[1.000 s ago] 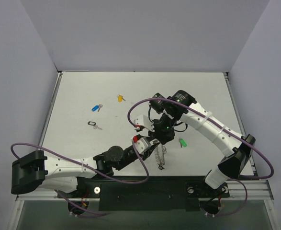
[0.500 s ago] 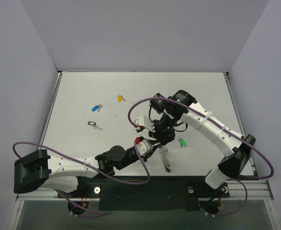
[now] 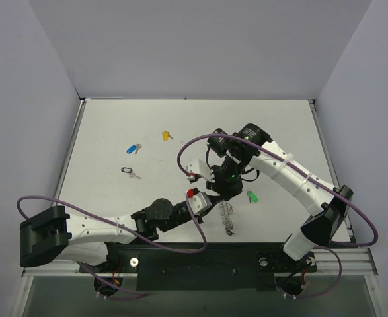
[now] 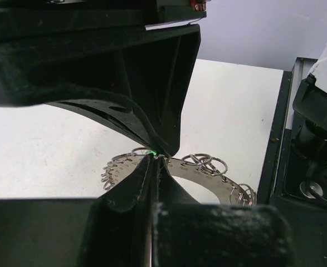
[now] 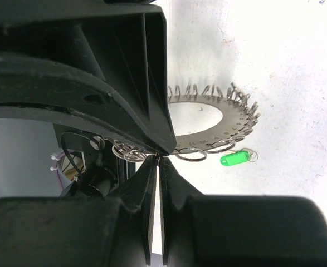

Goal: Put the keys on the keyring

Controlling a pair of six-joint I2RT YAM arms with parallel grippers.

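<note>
The keyring (image 3: 226,212), a flat silvery hoop edged with small wire loops, hangs on edge between both grippers near the table's front centre. My left gripper (image 4: 155,157) is shut on its rim, seen in the left wrist view with the hoop (image 4: 219,173) curving off to the right. My right gripper (image 5: 159,158) is shut on the rim of the keyring (image 5: 208,119) too, tip to tip with the left one. A green-headed key (image 3: 251,196) lies on the table just right of the grippers and shows as the green key (image 5: 234,159) under the hoop.
A blue-headed key (image 3: 133,148), a yellow-headed key (image 3: 166,135) and a black-headed key (image 3: 129,171) lie apart on the left half of the white table (image 3: 279,125). Purple cables loop over both arms. Grey walls close in three sides.
My left gripper has closed its jaws onto the keyring's rim. The hanging hoop has swung slightly right and drawn in nearer the grippers. The right gripper has stayed shut in place.
</note>
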